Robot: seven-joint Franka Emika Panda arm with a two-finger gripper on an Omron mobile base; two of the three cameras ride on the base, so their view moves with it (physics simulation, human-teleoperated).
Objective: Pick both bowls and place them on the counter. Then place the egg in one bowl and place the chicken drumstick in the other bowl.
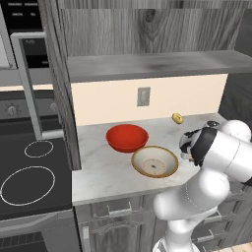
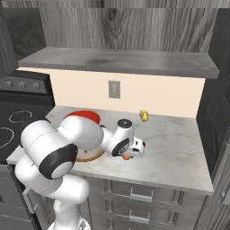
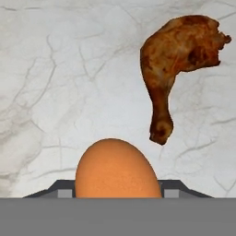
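Note:
The smooth orange-tan egg (image 3: pixel 117 170) sits between my gripper's (image 3: pixel 117 194) two dark fingertips, which press against its sides; from the right base view the egg (image 2: pixel 127 157) peeks out under the gripper (image 2: pixel 134 152), low over the counter (image 2: pixel 175 148). The reddish-brown chicken drumstick (image 3: pixel 175 55) lies on the marbled counter (image 3: pixel 69 69) just beyond the egg. Both bowls stand on the counter (image 1: pixel 98 172): the red bowl (image 1: pixel 127 138) behind, the beige bowl (image 1: pixel 154 161) in front, empty, left of my gripper (image 1: pixel 186 147). My arm hides most of the bowls in the right base view.
A small yellow object (image 1: pixel 177 118) lies near the back wall. The grey wood-grain shelf (image 1: pixel 147 64) overhangs the counter. The black stovetop (image 1: pixel 29 177) lies to the left past a dark upright panel. Bare counter stretches to the right of my hand (image 2: pixel 179 157).

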